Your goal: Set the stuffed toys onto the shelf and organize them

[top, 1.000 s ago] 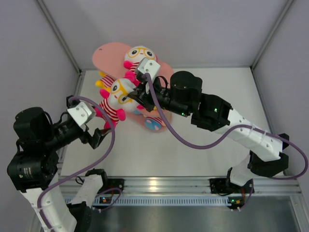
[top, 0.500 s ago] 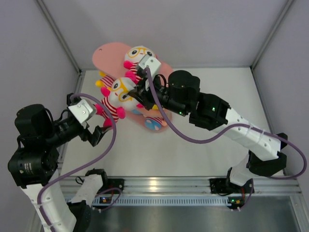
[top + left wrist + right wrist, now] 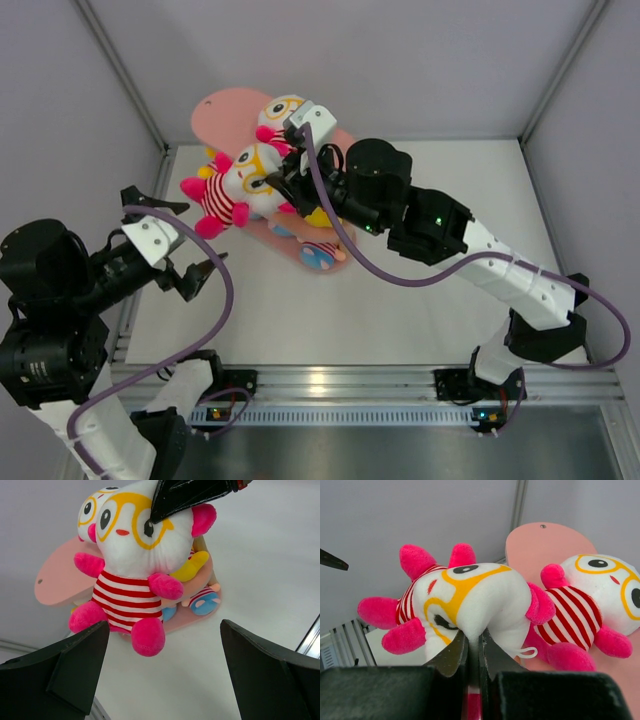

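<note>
Done: one glasses toy [image 3: 281,112] sits on the shelf's [image 3: 222,104] top board.
Right gripper [image 3: 473,641]: pinched on the held toy's [image 3: 236,184] head, aloft at the shelf's near-left side.
Left gripper [image 3: 185,238]: spread wide, empty.
Left, we judge: seating it.

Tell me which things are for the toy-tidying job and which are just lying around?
For the job: held glasses toy, glasses toy on top board, yellow toy, blue-shorts toy, pink shelf, right tool.
Just there: purple cables, metal rail.
</note>
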`<action>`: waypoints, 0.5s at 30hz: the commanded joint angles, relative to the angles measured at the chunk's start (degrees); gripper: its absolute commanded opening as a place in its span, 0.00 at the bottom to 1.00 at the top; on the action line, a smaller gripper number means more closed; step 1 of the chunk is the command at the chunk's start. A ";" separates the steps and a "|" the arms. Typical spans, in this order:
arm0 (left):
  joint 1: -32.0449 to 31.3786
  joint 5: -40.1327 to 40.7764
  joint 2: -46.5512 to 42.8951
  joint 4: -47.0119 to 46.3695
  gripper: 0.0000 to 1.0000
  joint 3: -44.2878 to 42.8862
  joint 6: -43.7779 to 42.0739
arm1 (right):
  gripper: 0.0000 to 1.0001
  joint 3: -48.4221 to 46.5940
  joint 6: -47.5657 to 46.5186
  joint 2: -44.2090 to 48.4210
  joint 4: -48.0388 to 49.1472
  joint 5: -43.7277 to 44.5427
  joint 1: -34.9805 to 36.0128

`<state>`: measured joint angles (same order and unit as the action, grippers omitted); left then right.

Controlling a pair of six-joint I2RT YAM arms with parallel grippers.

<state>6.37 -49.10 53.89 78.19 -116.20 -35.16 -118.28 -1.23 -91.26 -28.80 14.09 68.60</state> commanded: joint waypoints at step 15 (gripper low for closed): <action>-0.13 9.03 -1.77 7.15 0.98 10.03 -9.40 | 0.00 -1.95 0.80 1.79 2.96 -5.91 -0.92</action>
<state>6.33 -38.37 52.27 78.26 -106.04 -42.26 -118.28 -1.23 -91.24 -28.80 11.16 68.34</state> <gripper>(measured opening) 0.984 0.044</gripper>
